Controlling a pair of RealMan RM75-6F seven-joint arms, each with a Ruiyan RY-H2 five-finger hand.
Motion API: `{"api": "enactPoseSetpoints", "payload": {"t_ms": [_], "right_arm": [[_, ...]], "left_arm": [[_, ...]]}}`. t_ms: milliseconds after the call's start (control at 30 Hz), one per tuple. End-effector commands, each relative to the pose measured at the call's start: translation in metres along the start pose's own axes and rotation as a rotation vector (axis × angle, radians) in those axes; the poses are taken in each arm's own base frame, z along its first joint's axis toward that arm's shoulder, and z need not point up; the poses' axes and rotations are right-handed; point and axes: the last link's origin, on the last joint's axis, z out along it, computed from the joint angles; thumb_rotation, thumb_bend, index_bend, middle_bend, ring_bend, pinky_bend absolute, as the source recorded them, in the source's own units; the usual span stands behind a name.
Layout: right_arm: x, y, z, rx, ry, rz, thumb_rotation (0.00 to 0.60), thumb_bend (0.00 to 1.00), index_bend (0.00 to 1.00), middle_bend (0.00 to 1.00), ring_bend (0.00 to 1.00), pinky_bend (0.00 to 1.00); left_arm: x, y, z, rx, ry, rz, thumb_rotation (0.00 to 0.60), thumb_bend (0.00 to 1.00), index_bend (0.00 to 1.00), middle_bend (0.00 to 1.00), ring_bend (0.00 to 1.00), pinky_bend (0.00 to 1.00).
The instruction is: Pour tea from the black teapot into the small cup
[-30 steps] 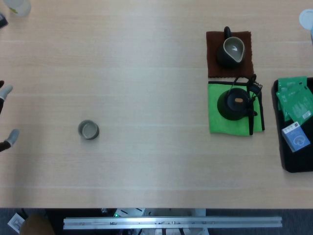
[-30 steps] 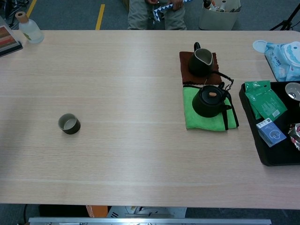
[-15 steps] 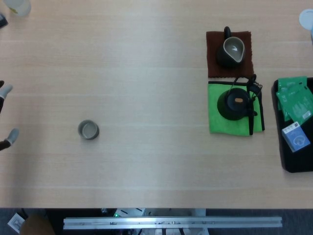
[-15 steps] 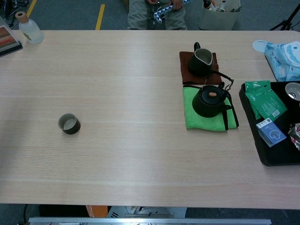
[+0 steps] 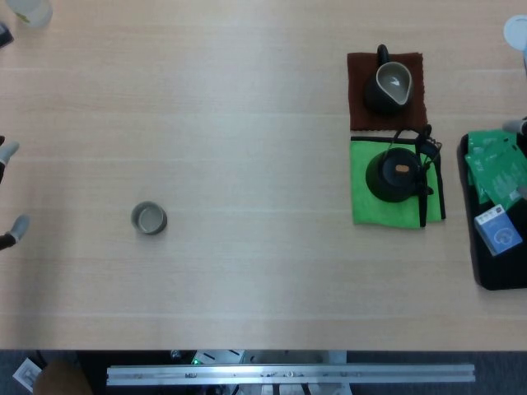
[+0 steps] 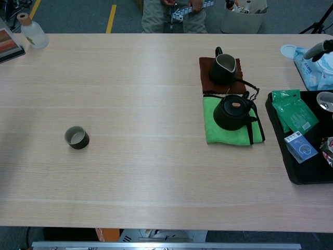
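Observation:
The black teapot [image 5: 397, 173] [image 6: 232, 112] stands on a green cloth [image 5: 362, 207] at the right of the table, lid on, handle folded to its right. Far to the left, the small grey cup [image 5: 149, 219] [image 6: 76, 137] sits upright on the bare wood. Only two spread fingertips of my left hand [image 5: 6, 154] show, at the left edge of the head view, well left of the cup and holding nothing. A fingertip of my right hand [image 6: 318, 49] pokes in at the right edge of the chest view, up and right of the teapot and apart from it.
A dark pitcher [image 5: 390, 86] on a brown mat stands just behind the teapot. At the right edge, a black tray [image 5: 494, 278] carries green packets and a blue box. A bottle [image 6: 32, 32] stands at the far left corner, and a blue wipes pack [image 6: 315, 66] at the far right.
My right hand's fingertips have come into view at the right edge. The left hand has barely moved. Teapot and cup have not moved.

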Motion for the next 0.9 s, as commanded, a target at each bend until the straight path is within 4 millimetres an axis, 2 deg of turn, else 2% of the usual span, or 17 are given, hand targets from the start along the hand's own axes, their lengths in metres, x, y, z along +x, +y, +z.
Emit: {"api": "enactPoseSetpoints", "payload": {"t_ms": [33,533,900], "right_arm": [[-0.003,-0.003,0.007,0.008,-0.004,-0.004,0.6,0.0,0.28,0.36,0.26,0.27],[-0.021,-0.015,0.041,0.032,-0.022,-0.028,0.6,0.0,0.28,0.36,0.26,0.27],[-0.036,-0.033,0.069,0.05,-0.034,-0.07,0.6,0.0,0.28,0.36,0.26,0.27]], "left_arm": [[-0.001,0.0,0.001,-0.001,-0.002,-0.001,0.6,0.23,0.11,0.11,0.1,0.07],[-0.002,0.0,0.001,-0.003,-0.01,-0.007,0.6,0.23,0.11,0.11,0.1,0.07],[-0.001,-0.001,-0.003,0.001,-0.008,-0.012,0.6,0.23,0.11,0.11,0.1,0.07]]}}
